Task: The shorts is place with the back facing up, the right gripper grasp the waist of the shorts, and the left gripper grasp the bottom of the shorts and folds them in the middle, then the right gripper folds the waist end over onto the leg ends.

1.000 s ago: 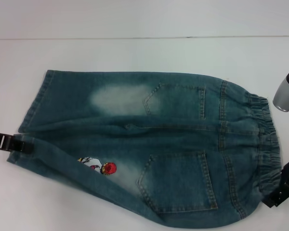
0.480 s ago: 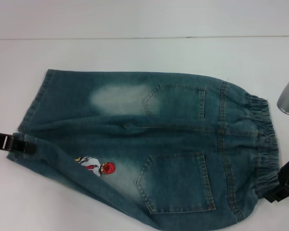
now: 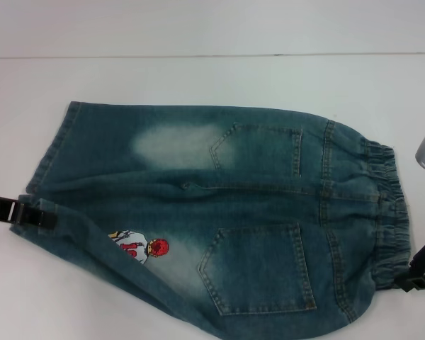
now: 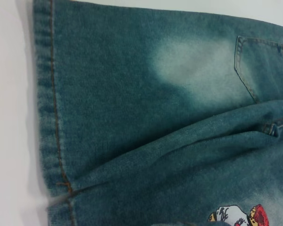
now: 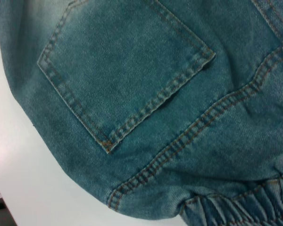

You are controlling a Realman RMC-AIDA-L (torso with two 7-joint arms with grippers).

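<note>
Shorts [image 3: 219,219] of faded blue-green denim lie back side up on the white bench [image 3: 198,78], elastic waistband toward the robot's right, hemmed leg ends [image 3: 53,152] toward its left. The left gripper [image 3: 28,212], a black claw, sits at the near leg hem and appears clenched on the denim. The right gripper [image 3: 418,273], a black claw, meets the near corner of the waistband; whether its jaws are clamped cannot be told.

Change over the last second: the near edge has slid toward the robot, the cartoon patch [image 3: 138,246] has shifted with it, and the right arm's silver wrist has drawn back toward the frame edge. Judgement: the leg end is gripped and the lengthwise fold is starting; the near half has not yet been carried over the far half.

View differences: only the head view shows either gripper. The left wrist view alone shows the hem stitching and a diagonal crease. The right wrist view alone shows pocket seams and waistband gathers close up
</note>
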